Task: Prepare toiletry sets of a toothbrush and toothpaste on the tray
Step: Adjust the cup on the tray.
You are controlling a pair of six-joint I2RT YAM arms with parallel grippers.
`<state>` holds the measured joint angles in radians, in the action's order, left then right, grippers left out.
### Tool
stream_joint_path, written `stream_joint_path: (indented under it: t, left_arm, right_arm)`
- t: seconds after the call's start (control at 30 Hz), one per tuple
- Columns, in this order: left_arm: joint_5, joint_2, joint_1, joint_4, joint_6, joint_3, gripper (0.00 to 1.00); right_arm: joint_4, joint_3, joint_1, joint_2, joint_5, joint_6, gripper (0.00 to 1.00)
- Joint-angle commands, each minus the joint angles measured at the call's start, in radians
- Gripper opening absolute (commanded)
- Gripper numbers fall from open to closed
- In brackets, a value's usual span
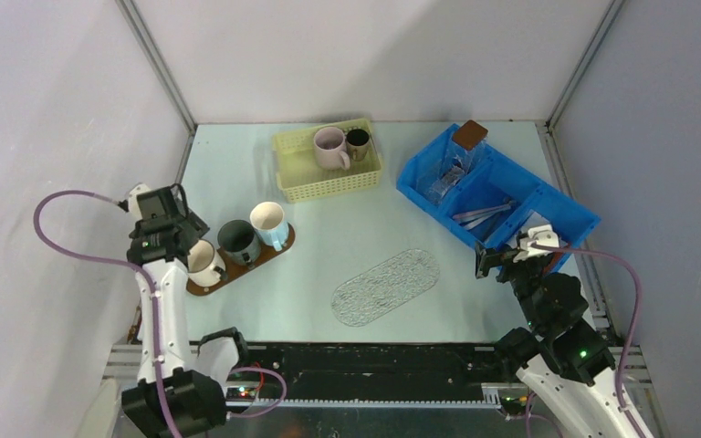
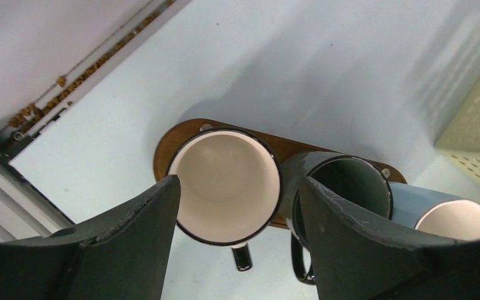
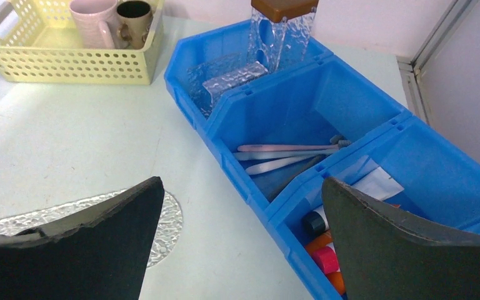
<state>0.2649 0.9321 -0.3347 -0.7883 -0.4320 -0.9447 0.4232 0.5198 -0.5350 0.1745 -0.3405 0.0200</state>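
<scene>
Several slim pink and white toothbrushes point(image 3: 285, 154) lie in the middle compartment of a blue bin point(image 3: 237, 177); they also show from the top point(image 1: 484, 215). Small orange, pink and white tubes point(image 3: 325, 245) lie in its near compartment. A clear textured oval tray point(image 1: 386, 286) lies bare at the table's middle; its end shows in the right wrist view point(image 3: 172, 219). My right gripper point(image 1: 514, 256) is open and empty, hovering over the bin's near left edge point(image 3: 240, 181). My left gripper point(image 1: 181, 230) is open and empty above a white mug point(image 2: 225, 187).
A brown wooden tray point(image 2: 169, 140) at the left holds the white mug, a dark green mug point(image 2: 344, 184) and a light blue mug point(image 2: 453, 219). A yellow basket point(image 1: 303, 182) at the back holds two mugs. A clear holder with a brown top point(image 1: 468, 135) stands in the bin's far compartment.
</scene>
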Motion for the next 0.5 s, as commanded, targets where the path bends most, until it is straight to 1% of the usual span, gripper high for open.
stream_joint_path:
  t: [0.0,0.1,0.27,0.47]
  left_arm:
    - [0.116,0.048,0.070,0.011,-0.174,-0.012,0.75]
    - [0.123,0.090,0.077,0.030,-0.214,0.007,0.72]
    - [0.094,0.167,0.078,0.073,-0.220,0.007,0.65]
    - [0.059,0.240,0.080,0.113,-0.243,-0.006,0.56]
  right_arm:
    - [-0.038,0.008,-0.006,0.042,-0.013,0.018,1.00]
    - [-0.030,0.016,-0.006,0.058,-0.015,0.018,1.00]
    - [-0.018,0.021,-0.006,0.054,-0.027,0.021,1.00]
    - [-0.003,0.020,-0.005,0.030,-0.041,0.024,1.00]
